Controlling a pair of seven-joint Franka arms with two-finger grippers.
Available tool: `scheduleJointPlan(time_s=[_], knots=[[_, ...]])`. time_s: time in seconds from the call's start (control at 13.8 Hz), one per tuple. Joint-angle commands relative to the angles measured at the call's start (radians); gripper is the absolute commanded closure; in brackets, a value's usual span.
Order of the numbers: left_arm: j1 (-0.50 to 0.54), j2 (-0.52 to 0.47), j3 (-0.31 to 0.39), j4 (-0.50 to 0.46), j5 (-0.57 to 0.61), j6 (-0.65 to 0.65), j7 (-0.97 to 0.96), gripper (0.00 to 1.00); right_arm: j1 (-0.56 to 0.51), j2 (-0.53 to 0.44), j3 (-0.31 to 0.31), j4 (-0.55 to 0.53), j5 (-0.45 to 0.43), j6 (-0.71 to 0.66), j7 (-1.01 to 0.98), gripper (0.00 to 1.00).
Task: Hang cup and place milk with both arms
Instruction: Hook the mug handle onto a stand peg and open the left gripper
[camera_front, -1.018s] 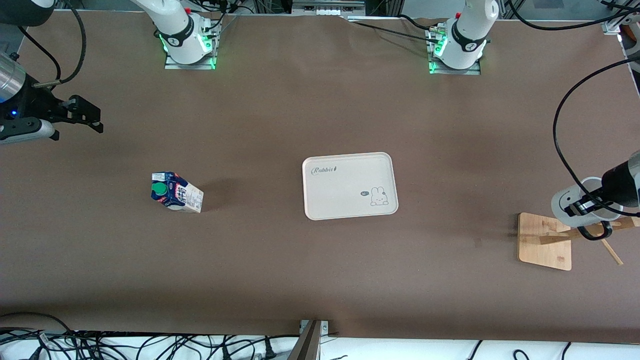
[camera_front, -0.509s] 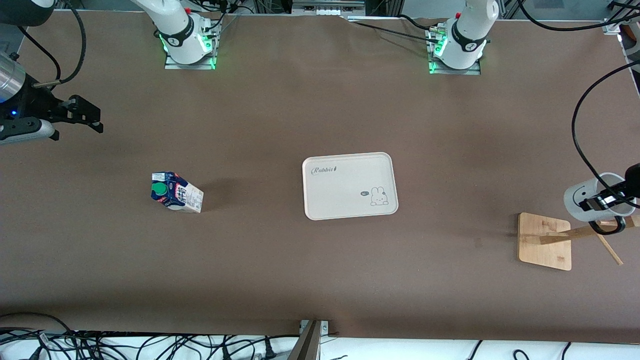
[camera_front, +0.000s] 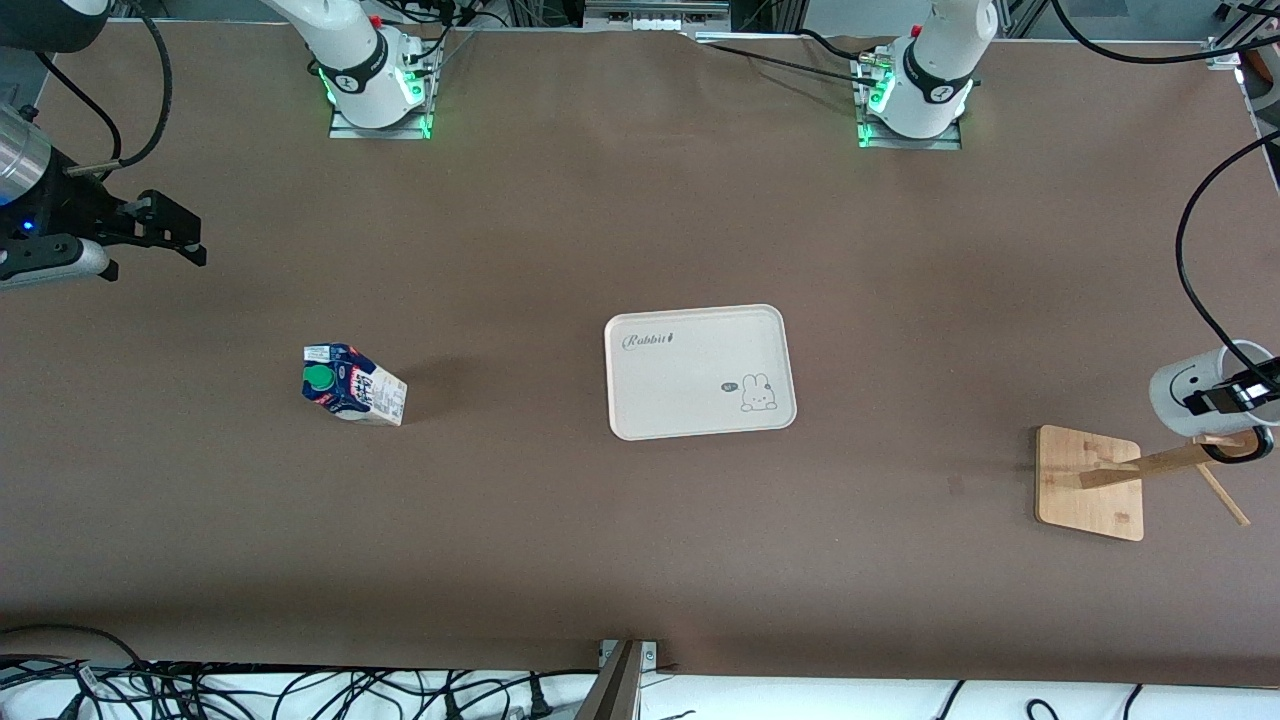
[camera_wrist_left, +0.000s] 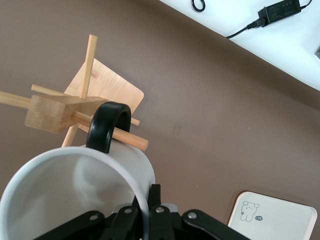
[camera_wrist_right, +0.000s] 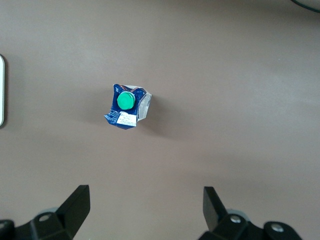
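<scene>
The left gripper (camera_front: 1232, 396), clamped on the cup (camera_front: 1195, 390), threads its handle onto the rack (camera_front: 1090, 482) peg while the right gripper (camera_front: 150, 232) waits spread open at the table (camera_front: 640, 560) edge.

left pincer (camera_wrist_left: 150, 220) mostly cut off by frame edge, tray (camera_wrist_left: 272, 217) partly cropped, rack's upper pegs (camera_front: 1225, 497) clipped

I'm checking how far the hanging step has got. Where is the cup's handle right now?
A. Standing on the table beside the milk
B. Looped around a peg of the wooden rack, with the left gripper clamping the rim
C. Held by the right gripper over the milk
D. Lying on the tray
B: in the left wrist view the cup has its black handle around a peg of the wooden rack, and the left gripper pinches its rim.
</scene>
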Motion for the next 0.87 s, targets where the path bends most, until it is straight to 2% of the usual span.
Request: scheduleJointPlan(time_s=[0.0,0.07,0.15,0.22,0.51,0.8], knots=[[0.028,-0.005,-0.005,0.003,-0.015,-0.012,0.089,1.00,0.000,0.006,0.000,0.017,-0.005,-0.005,0.002,0.00],[0.034,-0.005,-0.003,0.002,-0.015,-0.012,0.106,1.00,0.000,0.005,0.000,0.017,-0.005,-0.005,0.002,0.00],[0.032,-0.005,-0.005,0.005,-0.009,-0.012,0.103,0.55,0.000,0.005,0.000,0.017,-0.005,-0.005,0.002,0.00],[0.031,-0.005,-0.009,0.000,-0.015,-0.013,0.094,0.01,0.000,0.006,0.000,0.017,-0.005,-0.005,0.002,0.00],[0.025,-0.009,-0.014,0.006,-0.001,-0.031,0.098,0.00,0.000,0.005,0.000,0.017,-0.005,-0.004,0.002,0.00],[0.009,-0.044,-0.020,0.010,0.000,-0.169,0.104,0.00,0.000,0.006,0.000,0.017,-0.005,-0.004,0.002,0.00]])
